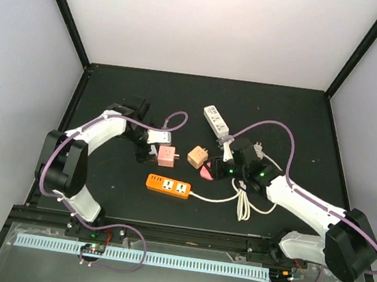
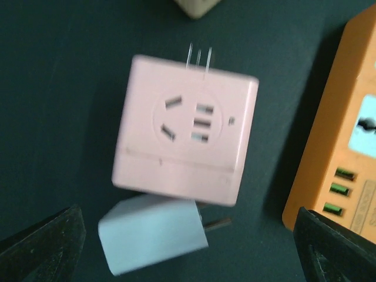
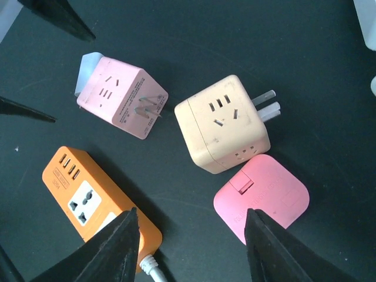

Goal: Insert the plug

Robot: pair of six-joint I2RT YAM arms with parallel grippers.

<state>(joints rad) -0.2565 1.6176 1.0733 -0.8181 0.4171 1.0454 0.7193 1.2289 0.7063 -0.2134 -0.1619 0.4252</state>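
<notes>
The left end effector (image 2: pixel 188 235) is hovering wide open and empty, straddling the white plug (image 2: pixel 154 238) lying on the surface (image 2: pixel 59 88) just beside the pink cube socket (image 2: pixel 185 129) (likely spread to clear both). The right end effector (image 3: pixel 192 235) is also gaping, gripping nothing.

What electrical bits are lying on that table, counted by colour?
Pink: 2, pink cube and pink pad
Beige: 1, beige cube
Orange: 1, orange strip
White: 2, white strip and white plug
Total: 6
</notes>
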